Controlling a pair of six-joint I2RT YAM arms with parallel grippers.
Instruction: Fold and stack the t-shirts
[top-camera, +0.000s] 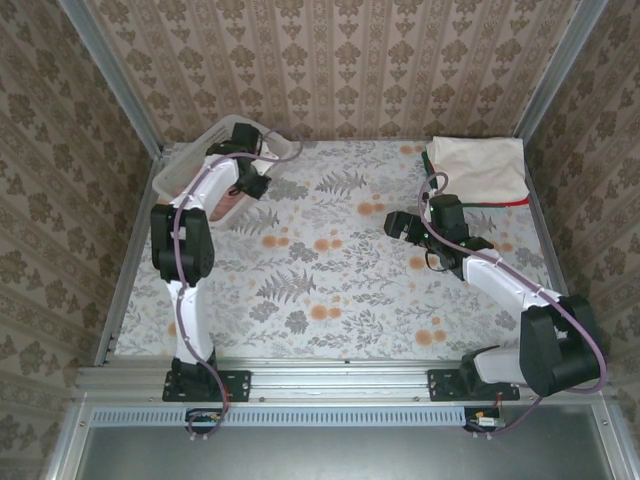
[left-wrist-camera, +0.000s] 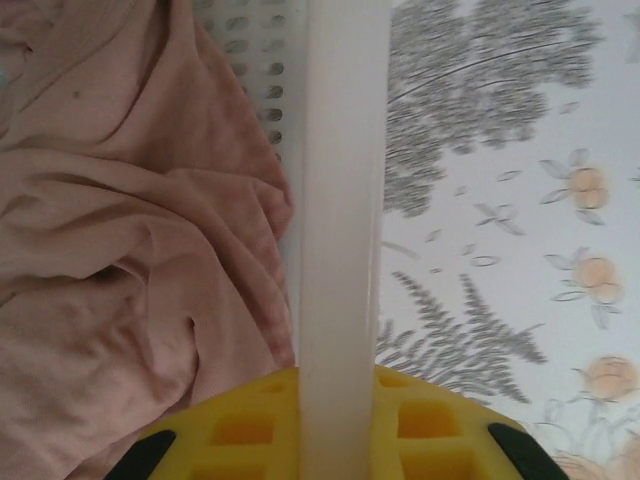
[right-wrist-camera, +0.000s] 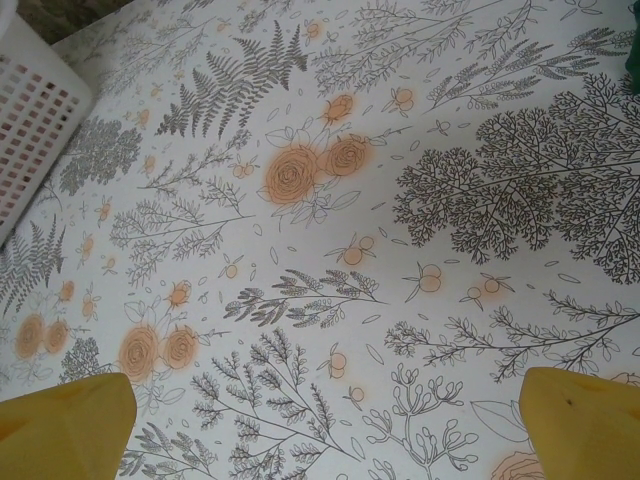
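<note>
You've got patterned wallpaper on three sides and a floral tabletop (top-camera: 330, 270) w/ grey ferns & orange blooms. L arm (top-camera: 185, 250) reaches up to the far-left corner. R arm (top-camera: 510, 290) angles in from the right toward mid-tabletop. White lattice basket (top-camera: 178, 172) sits far left, and its rim runs straight up the middle of your left wrist view. Folded stack (top-camera: 470, 150) lies in the far-right corner: cream tee (top-camera: 480, 170) on top, w/ green tee (top-camera: 487, 206) & red tee (top-camera: 519, 203) showing as thin edges at the near side. Dusty-pink tee (left-wrist-camera: 130, 260) lies crumpled inside the basket, bunched against its wall. L jaws are clamped on the basket rim, beside the pink tee. R jaws are spread wide, yellow fingertips (right-wrist-camera: 65, 420) at both lower corners of the right wrist view, w/ bare tabletop between.
</note>
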